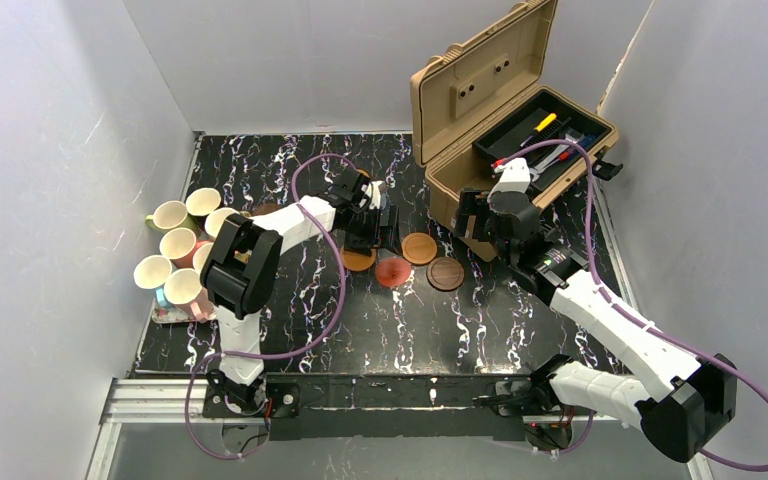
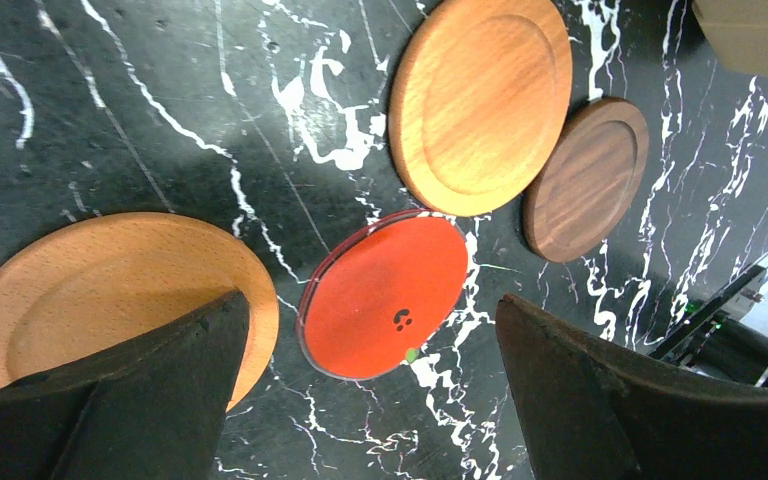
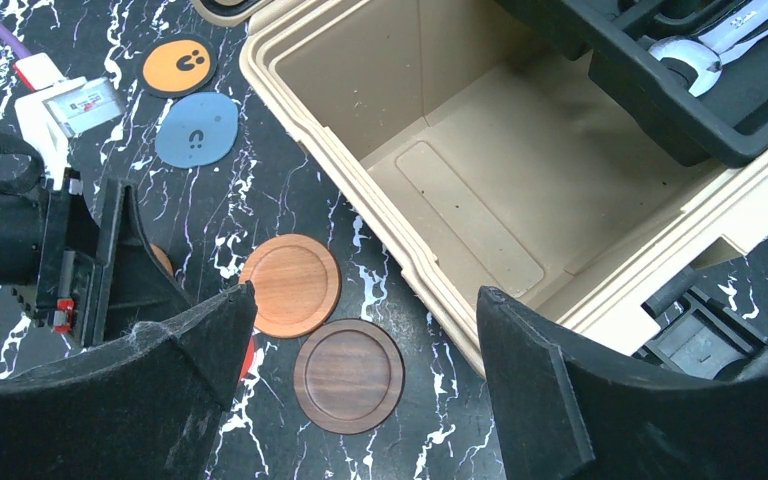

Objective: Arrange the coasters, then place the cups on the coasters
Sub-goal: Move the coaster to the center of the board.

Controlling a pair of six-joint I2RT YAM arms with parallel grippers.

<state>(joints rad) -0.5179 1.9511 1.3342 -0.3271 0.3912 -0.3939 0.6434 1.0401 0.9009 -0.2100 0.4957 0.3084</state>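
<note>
Four coasters lie mid-table: an orange-brown one (image 1: 359, 260), a red one (image 1: 394, 271), a second orange-brown one (image 1: 419, 248) and a dark brown one (image 1: 446, 273). My left gripper (image 1: 380, 228) hovers open over them. In its wrist view the red coaster (image 2: 384, 295) lies between the open fingers (image 2: 140, 400) of the left gripper (image 2: 370, 305), untouched. My right gripper (image 3: 365, 295) is open by the toolbox, holding nothing. A grey-blue coaster (image 3: 196, 129) and an orange coaster with a dark mark (image 3: 179, 66) lie farther back. Several cups (image 1: 178, 245) cluster at the left edge.
An open tan toolbox (image 1: 500, 110) with a black tool tray stands at the back right, its wall (image 3: 360, 190) close to the right gripper. The cups stand on a floral tray (image 1: 165, 315). White walls enclose the table on three sides.
</note>
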